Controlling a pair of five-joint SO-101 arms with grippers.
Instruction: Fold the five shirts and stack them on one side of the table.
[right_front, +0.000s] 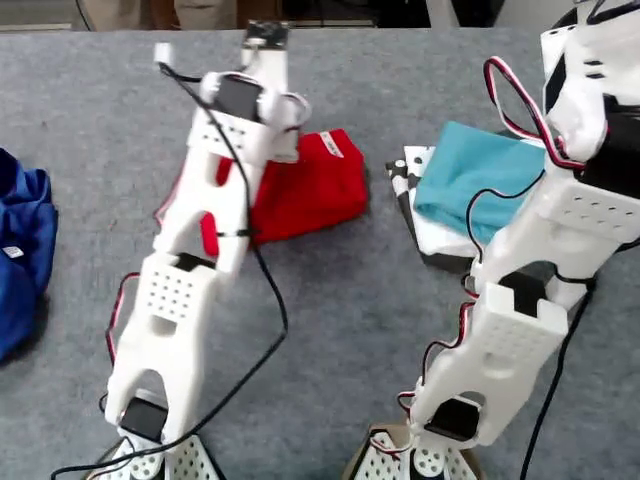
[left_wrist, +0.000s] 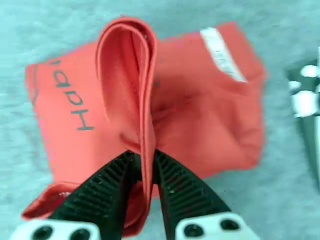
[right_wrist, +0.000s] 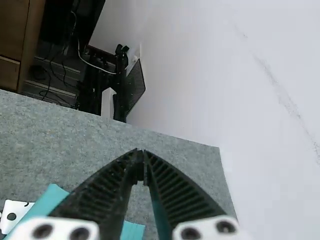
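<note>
Bare table (right_front: 380, 290) is left between the red shirt (right_front: 315, 190) and the folded stack (right_front: 465, 180); the left edge is blocked by a blue shirt (right_front: 22, 250).

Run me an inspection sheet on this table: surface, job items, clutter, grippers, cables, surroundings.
Surface: grey cover, flat.
Job's things: red shirt partly folded at centre; teal shirt folded on a black-and-white garment; blue shirt crumpled at the table edge by the left arm.
Clutter: nothing seen.
Grippers: left gripper shut on a raised fold of the red shirt; right gripper shut, holding nothing.
Cables: black cable trails off the left arm; wire loop on the right arm.
Surroundings: white wall, black stand, wooden cabinet.
</note>
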